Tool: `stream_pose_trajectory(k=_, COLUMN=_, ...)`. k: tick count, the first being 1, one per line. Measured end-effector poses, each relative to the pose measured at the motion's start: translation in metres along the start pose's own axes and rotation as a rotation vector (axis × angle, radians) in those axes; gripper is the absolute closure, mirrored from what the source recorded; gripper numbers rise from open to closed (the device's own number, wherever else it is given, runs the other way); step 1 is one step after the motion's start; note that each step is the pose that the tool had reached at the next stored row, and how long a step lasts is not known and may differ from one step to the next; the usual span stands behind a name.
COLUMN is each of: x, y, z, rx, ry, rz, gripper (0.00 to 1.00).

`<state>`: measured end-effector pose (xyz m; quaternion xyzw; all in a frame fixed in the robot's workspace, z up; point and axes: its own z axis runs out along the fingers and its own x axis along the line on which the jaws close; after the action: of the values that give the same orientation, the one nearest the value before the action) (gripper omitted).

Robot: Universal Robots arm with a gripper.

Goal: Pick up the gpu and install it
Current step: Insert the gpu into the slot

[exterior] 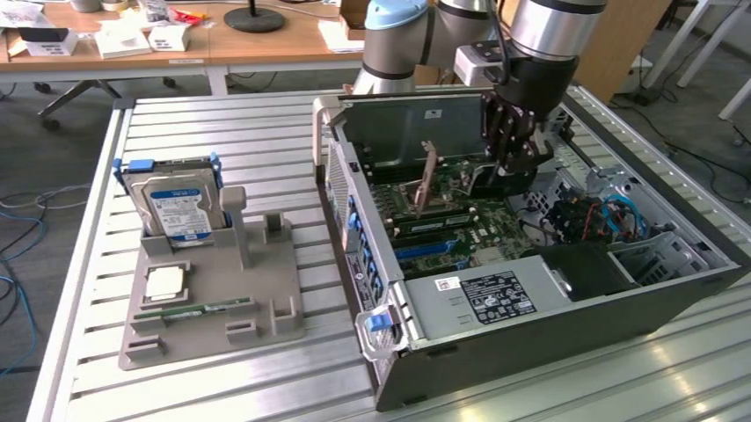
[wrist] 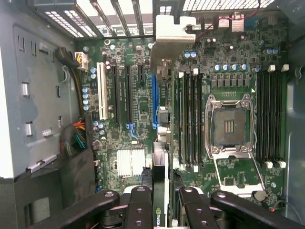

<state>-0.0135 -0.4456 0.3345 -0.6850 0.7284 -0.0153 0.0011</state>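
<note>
Pickup complete: gripper (wrist: 161,196) clasps the gpu (wrist: 159,162) edge-on at lower centre of frame, above the motherboard (wrist: 128,57); seating in the blue slot (wrist: 154,100) appears outstanding.

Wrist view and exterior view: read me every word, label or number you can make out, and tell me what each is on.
"NVIDIA", with its logo: on the gpu held in the gripper.
Blue-and-white label on the hard drive: too small to read.
Black label and white sticker on the power supply: too small to read.
Printing on the motherboard: too small to read.
</note>
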Motion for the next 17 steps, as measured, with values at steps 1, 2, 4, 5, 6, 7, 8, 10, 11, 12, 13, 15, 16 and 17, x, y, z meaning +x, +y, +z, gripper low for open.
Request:
stream_pose_trajectory(k=1, x=0.0001, y=0.0017, z=0.0, rx=0.0001, ry=-0.0001, rz=0.0, gripper=0.74)
stream_pose_trajectory(k=2, x=0.0001, y=0.0025, z=0.0, rx=0.0001, ry=-0.0001, rz=0.0, gripper=0.74)
stream_pose_trajectory(k=4, x=0.0002, y=0.0025, z=-0.0001, rx=0.0001, ry=0.0001, rz=0.0, gripper=0.74)
stream_pose_trajectory(k=5, x=0.0002, y=0.0025, z=-0.0002, rx=0.0001, ry=0.0002, rz=0.0, gripper=0.74)
stream_pose_trajectory(k=6, x=0.0002, y=0.0026, z=-0.0001, rx=0.0001, ry=0.0, rz=0.0, gripper=0.74)
stream_pose_trajectory(k=7, x=0.0002, y=0.0025, z=-0.0001, rx=0.0001, ry=0.0001, rz=0.0, gripper=0.74)
stream_pose_trajectory(k=8, x=0.0002, y=0.0025, z=-0.0001, rx=0.0, ry=0.0001, rz=0.0, gripper=0.74)
stream_pose_trajectory(k=10, x=0.0002, y=0.0027, z=-0.0001, rx=0.0001, ry=0.0001, rz=0.0, gripper=0.74)
stream_pose_trajectory(k=11, x=0.0002, y=0.0032, z=-0.0001, rx=0.0001, ry=0.0001, rz=0.0, gripper=0.74)
stream_pose_trajectory(k=12, x=0.0002, y=0.004, z=-0.0001, rx=0.0, ry=0.0001, rz=0.0, gripper=0.74)
stream_pose_trajectory(k=13, x=0.0, y=0.005, z=-0.0002, rx=0.0, ry=0.0002, rz=0.0, gripper=0.74)
stream_pose_trajectory(k=15, x=0.0, y=0.006, z=-0.0002, rx=0.0, ry=0.0002, rz=0.001, gripper=0.74)
stream_pose_trajectory(k=16, x=0.0, y=0.006, z=-0.0002, rx=0.0001, ry=0.0001, rz=0.0, gripper=0.74)
stream_pose_trajectory(k=17, x=-0.0001, y=0.006, z=-0.0002, rx=0.0001, ry=0.0001, rz=0.0, gripper=0.74)
